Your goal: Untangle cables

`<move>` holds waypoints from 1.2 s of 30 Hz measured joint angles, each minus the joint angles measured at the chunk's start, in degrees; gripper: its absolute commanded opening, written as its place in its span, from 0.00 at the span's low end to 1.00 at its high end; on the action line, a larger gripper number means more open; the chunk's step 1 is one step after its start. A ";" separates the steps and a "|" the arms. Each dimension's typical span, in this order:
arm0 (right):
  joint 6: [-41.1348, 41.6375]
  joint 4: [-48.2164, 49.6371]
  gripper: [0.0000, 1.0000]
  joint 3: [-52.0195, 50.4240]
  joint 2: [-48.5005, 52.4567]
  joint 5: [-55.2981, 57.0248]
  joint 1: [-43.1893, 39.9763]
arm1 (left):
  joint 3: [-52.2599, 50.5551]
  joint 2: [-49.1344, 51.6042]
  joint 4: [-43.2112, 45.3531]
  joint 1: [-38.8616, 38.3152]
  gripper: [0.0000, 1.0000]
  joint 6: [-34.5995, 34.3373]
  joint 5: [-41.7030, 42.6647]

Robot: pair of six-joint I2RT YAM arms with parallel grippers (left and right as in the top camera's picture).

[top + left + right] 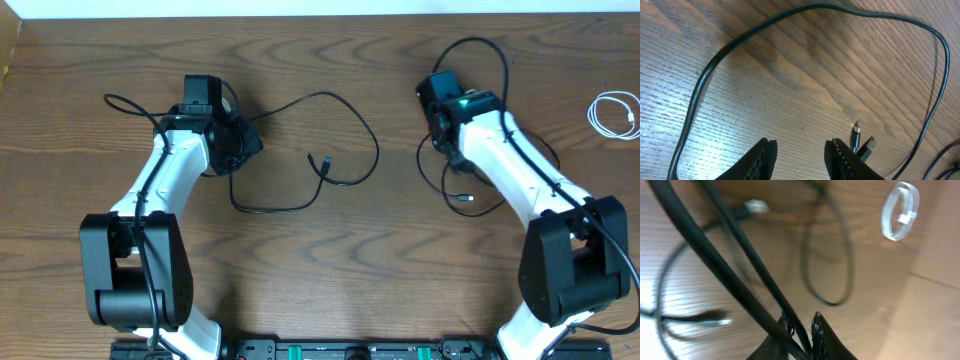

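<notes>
One black cable (350,105) lies in a wide loop on the table between the arms, and its plug ends (322,163) rest inside the loop. My left gripper (245,140) is at the loop's left end. In the left wrist view it (800,152) stands open over bare wood, with the cable (740,42) arching ahead and the plugs (856,135) just right of it. A second black cable (430,180) loops under my right gripper (452,155). In the right wrist view that gripper's (801,317) jaws stand a narrow gap apart, and a thin black strand (755,255) runs through the gap.
A small coiled white cable (612,113) lies at the far right edge, blurred in the right wrist view (900,210). A thicker black cord (690,235) crosses in front of the right fingers. The second cable's plug (465,198) lies beside the right arm.
</notes>
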 measured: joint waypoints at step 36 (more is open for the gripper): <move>-6.38 31.78 0.10 -19.23 0.70 -25.40 2.67 | 0.00 -0.02 -0.02 0.00 0.38 0.00 -0.02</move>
